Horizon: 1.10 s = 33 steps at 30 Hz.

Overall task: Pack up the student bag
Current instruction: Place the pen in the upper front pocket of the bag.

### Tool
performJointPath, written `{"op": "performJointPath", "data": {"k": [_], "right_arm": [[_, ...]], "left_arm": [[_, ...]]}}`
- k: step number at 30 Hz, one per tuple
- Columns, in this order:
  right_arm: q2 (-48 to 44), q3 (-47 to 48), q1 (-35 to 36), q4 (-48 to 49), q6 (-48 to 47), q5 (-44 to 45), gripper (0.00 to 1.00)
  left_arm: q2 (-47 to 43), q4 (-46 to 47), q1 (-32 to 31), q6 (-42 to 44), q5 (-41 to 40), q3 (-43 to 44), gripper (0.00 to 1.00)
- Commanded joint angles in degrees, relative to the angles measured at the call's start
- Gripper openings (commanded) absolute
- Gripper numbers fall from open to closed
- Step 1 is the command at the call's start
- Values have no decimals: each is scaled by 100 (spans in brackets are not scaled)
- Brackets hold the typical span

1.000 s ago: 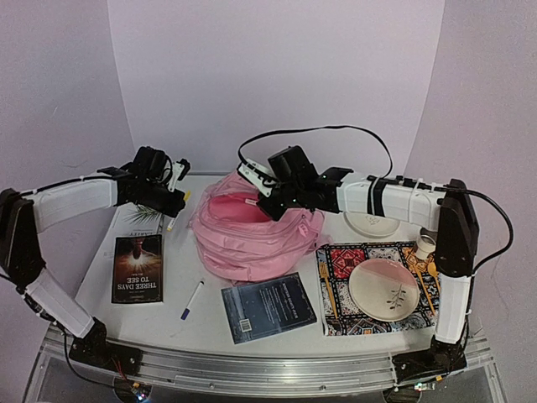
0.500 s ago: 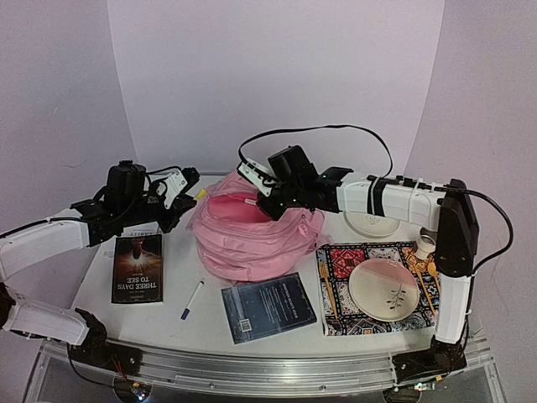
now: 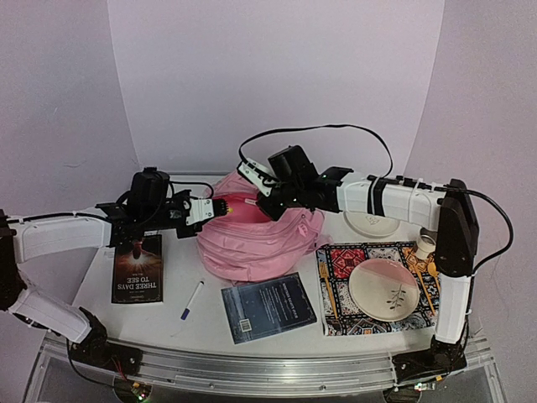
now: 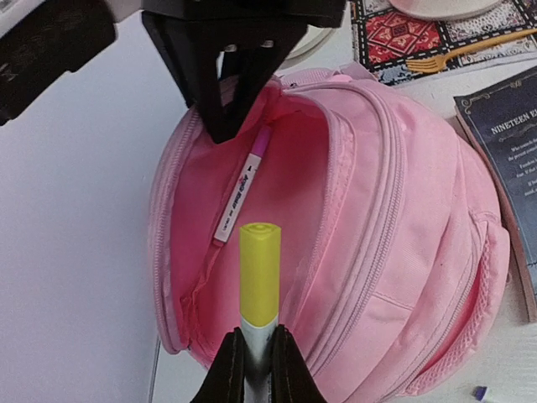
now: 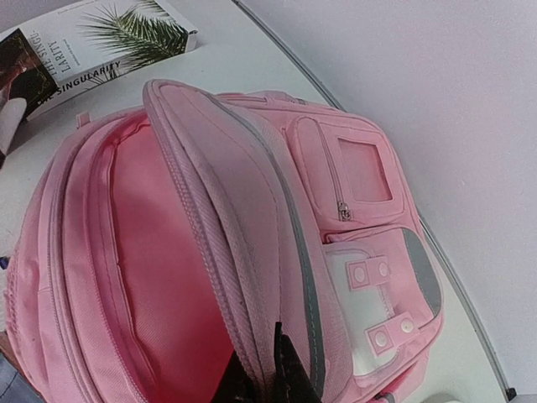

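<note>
The pink student bag (image 3: 256, 243) lies in the middle of the table with its main compartment unzipped and held open. My right gripper (image 3: 267, 200) is shut on the bag's upper zip rim (image 5: 252, 336). A pink-and-white pen (image 4: 243, 185) lies inside the bag. My left gripper (image 4: 258, 369) is shut on a yellow-capped highlighter (image 4: 259, 277), whose cap points at the bag's opening just left of the bag (image 3: 220, 204).
A black book "Three Days to See" (image 3: 138, 269) and a blue-capped marker (image 3: 192, 299) lie at the left front. A dark blue book (image 3: 268, 307) lies in front of the bag. A patterned placemat with a plate (image 3: 383, 285) is at the right. Another book (image 5: 92, 42) lies behind "Three Days to See".
My left arm has swung from the table's far left toward the bag, carrying the highlighter to the bag's opening. My right arm has kept the bag's rim held.
</note>
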Motion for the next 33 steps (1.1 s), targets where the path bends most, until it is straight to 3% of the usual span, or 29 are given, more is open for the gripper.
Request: {"op": "performJointPath", "data": {"k": [1,11,20,27,33], "right_arm": [[-190,439,37,412,126,-183,0],[-95,522,37,409,218,-290,0],[-54,557,35,413,238,-301,0],[-10,580,38,415,223,-325,0],[15,602,35,416,195,-328,0]], "left_arm": [[252,453,-106,860,20,373,0],[1078,684,-268,1757,-225,793,0],[1697,1255,-269,2086,-393,1022,8],[1813,1408,-269,1974,-476,1109,36],[1552,1436,-270,1616,-503,983,44]]}}
